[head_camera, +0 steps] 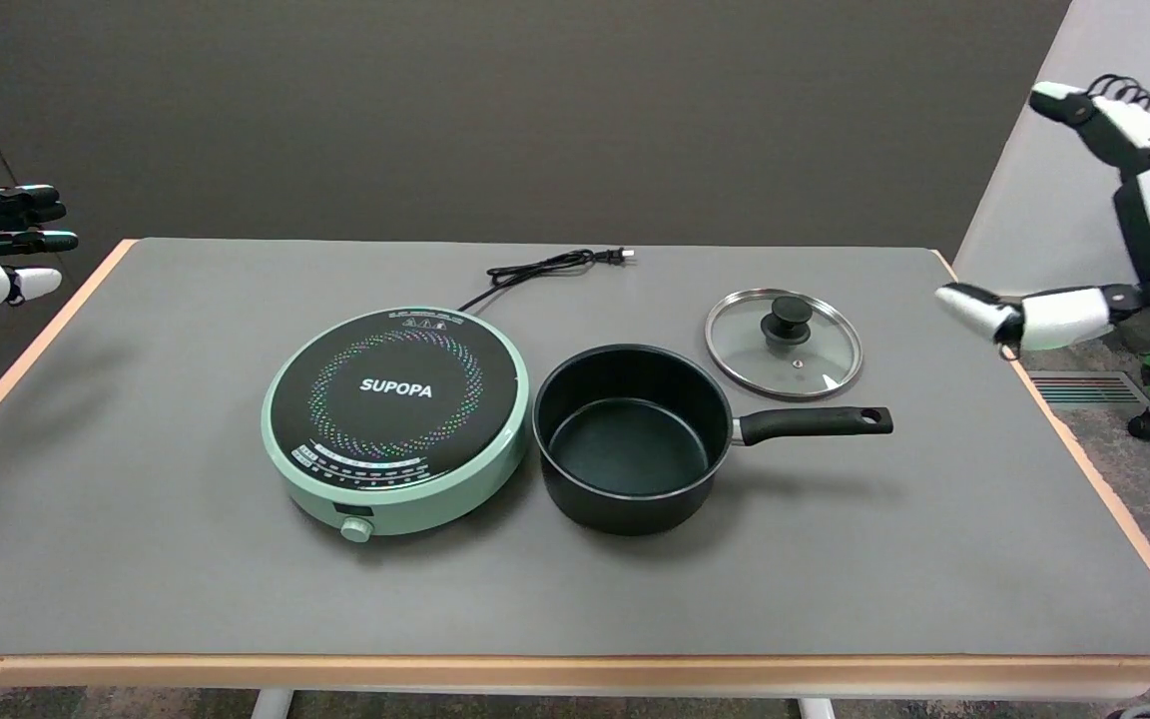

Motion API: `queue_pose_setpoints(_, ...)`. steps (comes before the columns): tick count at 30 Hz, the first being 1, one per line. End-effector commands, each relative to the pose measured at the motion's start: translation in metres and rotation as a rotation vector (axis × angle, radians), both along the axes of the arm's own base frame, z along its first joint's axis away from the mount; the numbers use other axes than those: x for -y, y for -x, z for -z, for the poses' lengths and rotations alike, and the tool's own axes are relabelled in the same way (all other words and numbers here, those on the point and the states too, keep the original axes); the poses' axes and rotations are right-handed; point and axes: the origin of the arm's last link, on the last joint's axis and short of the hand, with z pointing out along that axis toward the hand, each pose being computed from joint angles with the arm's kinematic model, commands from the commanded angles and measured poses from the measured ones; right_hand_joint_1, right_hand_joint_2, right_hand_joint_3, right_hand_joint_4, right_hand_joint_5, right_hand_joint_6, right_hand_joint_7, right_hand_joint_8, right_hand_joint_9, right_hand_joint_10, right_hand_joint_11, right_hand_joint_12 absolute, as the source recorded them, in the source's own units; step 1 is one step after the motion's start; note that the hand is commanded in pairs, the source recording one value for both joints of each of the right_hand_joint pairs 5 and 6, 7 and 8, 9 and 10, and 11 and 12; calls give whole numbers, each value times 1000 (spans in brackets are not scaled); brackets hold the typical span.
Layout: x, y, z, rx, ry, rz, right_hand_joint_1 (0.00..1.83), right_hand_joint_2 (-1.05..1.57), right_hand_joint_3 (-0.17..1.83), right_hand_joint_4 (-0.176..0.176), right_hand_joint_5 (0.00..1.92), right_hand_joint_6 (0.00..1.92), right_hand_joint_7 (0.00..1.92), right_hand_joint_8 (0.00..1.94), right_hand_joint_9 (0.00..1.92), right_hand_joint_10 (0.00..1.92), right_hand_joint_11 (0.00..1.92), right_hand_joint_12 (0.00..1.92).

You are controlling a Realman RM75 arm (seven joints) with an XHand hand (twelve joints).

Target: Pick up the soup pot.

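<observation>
Head view: pot [630, 439] sits upright on the bench [136, 559], mid-right, just beside the green hotplate [395, 419], handle [815, 422] pointing right. Glass lid [784, 344] lies just beyond the handle. Right hand [1099, 210] hovers off the bench's far right edge, fingers spread, holding nothing, well apart from the handle. Nothing grasped yet; reach, grip and lift all remain.
</observation>
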Motion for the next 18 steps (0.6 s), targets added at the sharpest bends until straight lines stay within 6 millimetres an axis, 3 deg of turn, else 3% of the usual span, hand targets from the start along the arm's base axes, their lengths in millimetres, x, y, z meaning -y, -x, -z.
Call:
queue_pose_setpoints(1, 29, 29, 84, -190, -6, 34, 995, 41, 794, -87, 328, 328, 328, 328, 328, 328, 328, 328)
queue_pose_setpoints(8, 46, 58, 135, -270, 72, 64, 1049, -20, 748, -116, 224, 224, 224, 224, 224, 224, 224, 224)
queue_pose_setpoints(13, 50, 76, 164, -307, 159, 61, 1104, -174, 818, -117, 116, 116, 116, 116, 116, 116, 116, 116)
queue_pose_setpoints(14, 48, 78, 168, -308, 187, 51, 1113, -211, 843, -113, 110, 110, 110, 110, 110, 110, 110, 110)
queue_pose_setpoints(16, 45, 81, 172, -308, 239, 31, 1131, -272, 892, -50, 96, 96, 96, 96, 96, 96, 96, 96)
queue_pose_setpoints(18, 40, 82, 178, -297, 256, -2, 1132, -297, 920, -41, 85, 85, 85, 85, 85, 85, 85, 85)
